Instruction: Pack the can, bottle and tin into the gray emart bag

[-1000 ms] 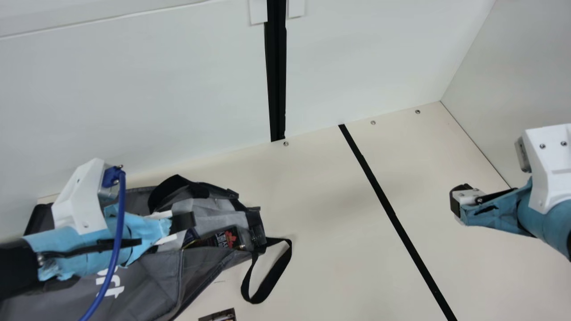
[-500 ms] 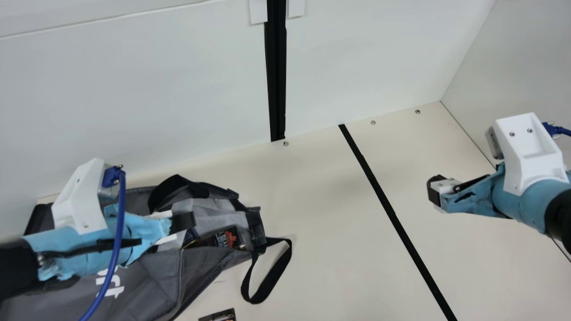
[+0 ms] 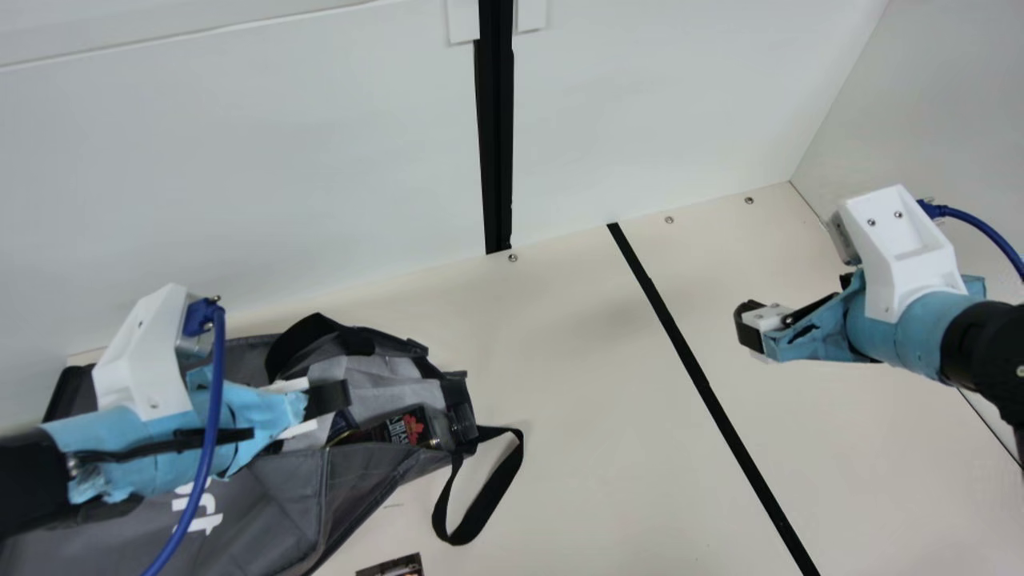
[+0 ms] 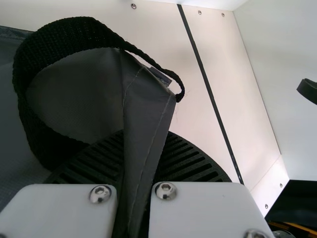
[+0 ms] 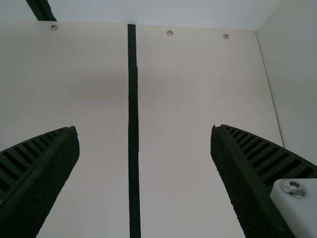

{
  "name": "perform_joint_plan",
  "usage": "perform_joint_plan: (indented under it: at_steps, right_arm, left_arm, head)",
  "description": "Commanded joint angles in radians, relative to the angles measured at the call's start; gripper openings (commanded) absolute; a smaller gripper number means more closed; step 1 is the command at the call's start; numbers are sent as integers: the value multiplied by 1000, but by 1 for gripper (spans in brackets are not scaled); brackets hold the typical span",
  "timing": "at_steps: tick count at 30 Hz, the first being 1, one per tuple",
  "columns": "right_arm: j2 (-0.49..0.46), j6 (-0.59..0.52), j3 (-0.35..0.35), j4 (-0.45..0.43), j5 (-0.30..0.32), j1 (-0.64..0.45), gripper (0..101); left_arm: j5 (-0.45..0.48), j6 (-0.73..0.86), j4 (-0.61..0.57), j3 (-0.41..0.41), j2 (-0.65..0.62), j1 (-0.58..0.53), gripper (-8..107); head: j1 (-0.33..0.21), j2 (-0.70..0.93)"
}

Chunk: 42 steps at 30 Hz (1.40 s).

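Bag (image 3: 360,472) lies at left on counter (image 3: 592,400); container (image 3: 406,429) sits inside its mouth. Strap loop (image 3: 490,500) rests right of bag, partly visible object (image 3: 396,566) before loop.

The main view looks down from above, farther off, over the left claw (image 3: 330,398) and right claw (image 3: 750,326). Each wrist view sits close behind its own claw, facing past it to the bench (image 3: 576,344); all three share the black stripe (image 3: 704,386).
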Motion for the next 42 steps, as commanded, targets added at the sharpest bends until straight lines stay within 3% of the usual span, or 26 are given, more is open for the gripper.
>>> perform_joint_plan:
  at_steps: [1, 13, 27, 42]
  right_arm:
    - [9, -30, 5, 19, -6, 3, 91]
    - [57, -205, 44, 174, -36, 7, 91]
    - [123, -426, 90, 377, -25, -21, 91]
    - [208, -581, 121, 511, -23, -15, 91]
  left_arm:
    - [0, 0, 0, 0, 0, 0, 10]
    - [0, 0, 0, 0, 0, 0, 10]
    - [0, 0, 0, 0, 0, 0, 10]
    - [0, 0, 0, 0, 0, 0, 10]
  head:
    - [-23, -1]
    - [-23, -1]
    - [-23, -1]
    - [-23, -1]
